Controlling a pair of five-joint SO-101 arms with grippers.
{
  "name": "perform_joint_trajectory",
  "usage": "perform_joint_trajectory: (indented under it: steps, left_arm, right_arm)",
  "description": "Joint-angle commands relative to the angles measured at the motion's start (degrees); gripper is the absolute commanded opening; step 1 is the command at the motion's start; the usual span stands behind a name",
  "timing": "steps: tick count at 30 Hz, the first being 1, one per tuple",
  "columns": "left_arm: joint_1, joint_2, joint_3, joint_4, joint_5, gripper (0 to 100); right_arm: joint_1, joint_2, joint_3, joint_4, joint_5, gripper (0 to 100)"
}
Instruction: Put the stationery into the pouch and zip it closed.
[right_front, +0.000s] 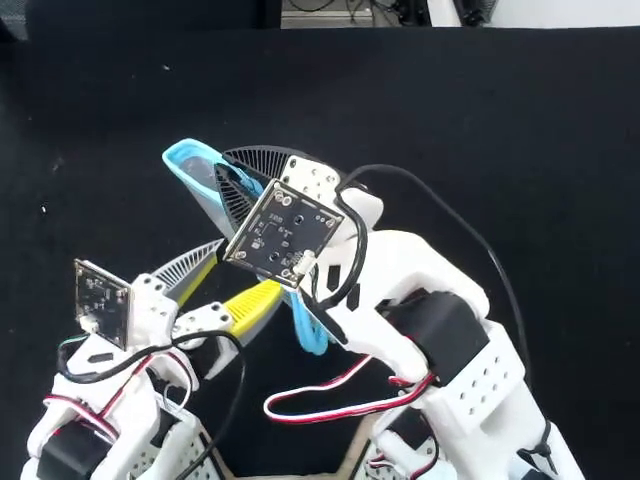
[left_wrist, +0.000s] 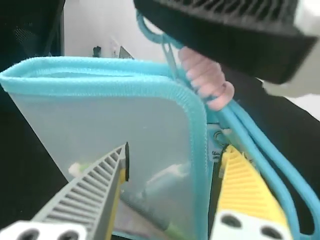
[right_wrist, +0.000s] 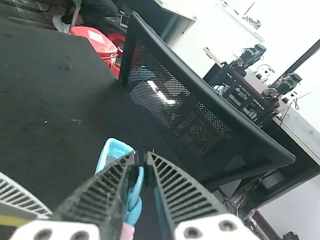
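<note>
Nearest you, the left gripper (left_wrist: 175, 155) has its grey ribbed finger (left_wrist: 95, 185) and yellow finger (left_wrist: 245, 190) set on either side of one end of the translucent pouch with turquoise zip edging (left_wrist: 110, 120), but it is still open there, the pouch hanging from the right gripper above the black tabletop (right_front: 500, 120). Through the pouch wall you can make out pale and green stationery pieces (left_wrist: 162, 177) lying low inside, so the loading looks done and the zip is the step in hand. How far the zip is already run cannot be read from here. Further out, at the pouch's upper corner, the right gripper (right_wrist: 140, 157) has its black ribbed fingers drawn nearly together, pinching the turquoise pull cord (right_wrist: 134, 192), with a soft pink charm (left_wrist: 207, 82) hanging just beside it. Watch the corner: if you pull off the line of the zip teeth, the slider is likely to bind where the edging bends, and the force will go into the pouch instead. That could drag the end out of the left gripper, since it is still open around a slippery, bulging wall. The thin cord may also slide through the black fingers under load, or the charm may snag.
</note>
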Motion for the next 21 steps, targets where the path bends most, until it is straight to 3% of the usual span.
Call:
perform_joint_trajectory:
  steps: [1, 5, 12, 21]
  left_arm:
    - [-3.4, 0.0, 2.6, -2.3, 0.5, 30]
    - [-8.6, 0.0, 5.1, -3.9, 0.5, 30]
    - [-13.3, 0.0, -4.9, 9.7, 0.3, 30]
    - [-13.0, 0.0, -8.8, 14.2, -11.7, 30]
  right_arm:
    - [-0.5, 0.4, -2.5, 0.3, -0.4, 1.1]
    - [-0.4, 0.4, -2.5, 0.3, -0.4, 1.1]
    - [-0.4, 0.4, -2.5, 0.2, -0.4, 1.1]
    - [-0.8, 0.1, -2.8, 3.2, -0.4, 1.1]
